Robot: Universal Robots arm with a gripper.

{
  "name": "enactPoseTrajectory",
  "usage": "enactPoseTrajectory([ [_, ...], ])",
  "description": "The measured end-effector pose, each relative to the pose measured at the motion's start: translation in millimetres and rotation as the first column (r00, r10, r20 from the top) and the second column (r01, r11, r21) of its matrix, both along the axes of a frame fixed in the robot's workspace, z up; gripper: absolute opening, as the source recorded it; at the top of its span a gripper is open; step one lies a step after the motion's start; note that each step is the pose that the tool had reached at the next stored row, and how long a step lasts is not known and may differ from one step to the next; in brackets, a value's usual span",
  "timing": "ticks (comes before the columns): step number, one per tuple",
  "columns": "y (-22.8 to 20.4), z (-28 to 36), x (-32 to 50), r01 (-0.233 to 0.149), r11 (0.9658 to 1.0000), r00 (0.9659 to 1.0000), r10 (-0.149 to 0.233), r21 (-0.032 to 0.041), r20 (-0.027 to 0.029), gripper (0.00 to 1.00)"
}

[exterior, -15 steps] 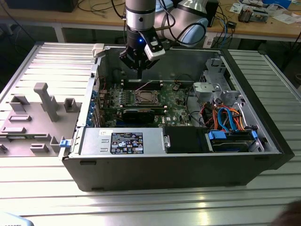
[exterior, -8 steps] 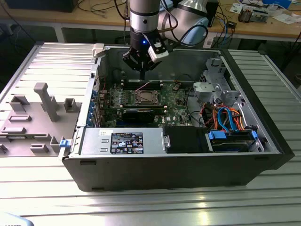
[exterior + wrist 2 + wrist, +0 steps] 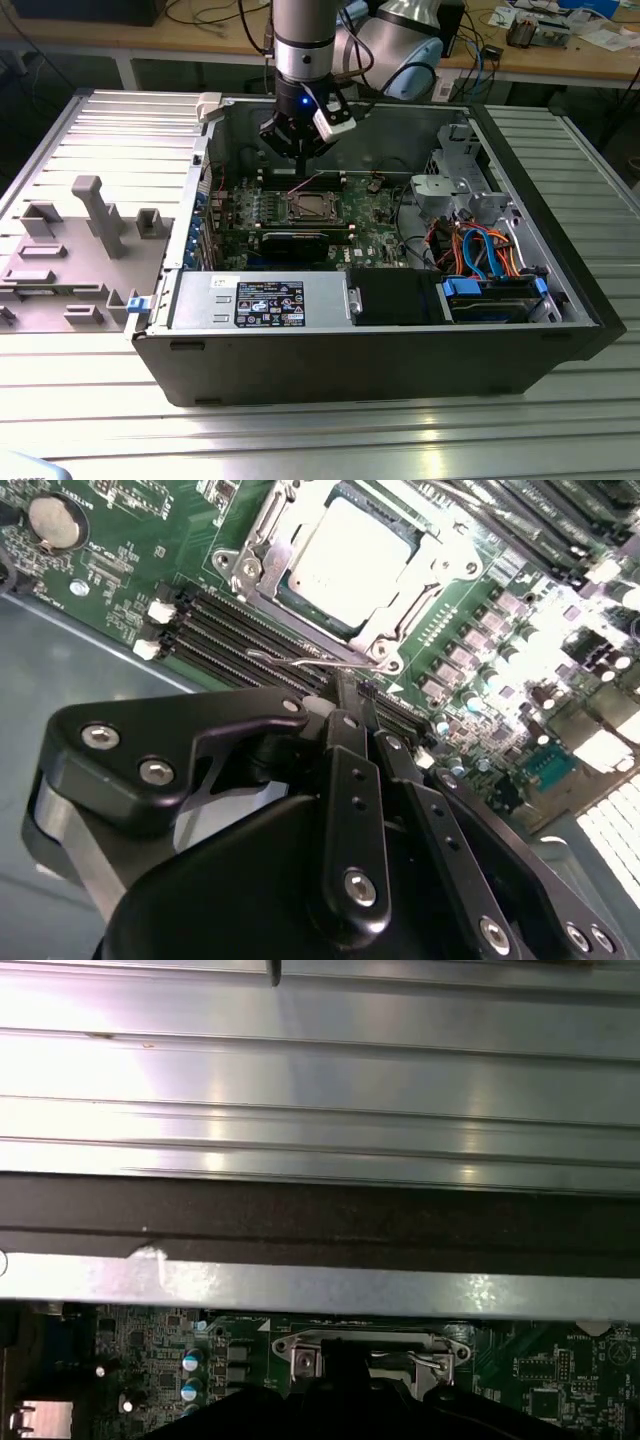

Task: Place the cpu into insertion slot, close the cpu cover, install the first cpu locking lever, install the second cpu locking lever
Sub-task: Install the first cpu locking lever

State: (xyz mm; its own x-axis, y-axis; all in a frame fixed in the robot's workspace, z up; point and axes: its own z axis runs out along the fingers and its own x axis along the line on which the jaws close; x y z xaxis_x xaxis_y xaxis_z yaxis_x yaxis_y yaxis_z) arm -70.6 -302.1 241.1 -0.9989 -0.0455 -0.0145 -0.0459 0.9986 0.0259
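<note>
End effector [image 3: 352, 702] fingers closed, empty | above cpu cover [image 3: 272, 542] | cpu [image 3: 345, 552] seated

Ribbed silver aluminium table [image 3: 320, 1080] seen across most of frame, light glare on ridges. Dark case wall [image 3: 320, 1230] with bright silver metal edge strip [image 3: 300, 1285] seen beside it. Green circuit board [image 3: 140, 1360] seen past strip, with blue-topped cylindrical capacitors [image 3: 190, 1375]. Silver sheet-metal cpu cover [image 3: 370, 1350] partly hidden by black hand [image 3: 350, 1405].
</note>
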Motion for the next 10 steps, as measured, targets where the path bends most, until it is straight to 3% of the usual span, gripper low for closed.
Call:
enactPoseTrajectory([
  [5,1.2,-11.8,-1.3,0.000,1.0000,1.0000,0.000,0.0000,0.0000,0.11],
  [10,1.2,-19.3,-4.2,0.000,1.0000,1.0000,0.000,0.0001,0.0000,0.11],
])
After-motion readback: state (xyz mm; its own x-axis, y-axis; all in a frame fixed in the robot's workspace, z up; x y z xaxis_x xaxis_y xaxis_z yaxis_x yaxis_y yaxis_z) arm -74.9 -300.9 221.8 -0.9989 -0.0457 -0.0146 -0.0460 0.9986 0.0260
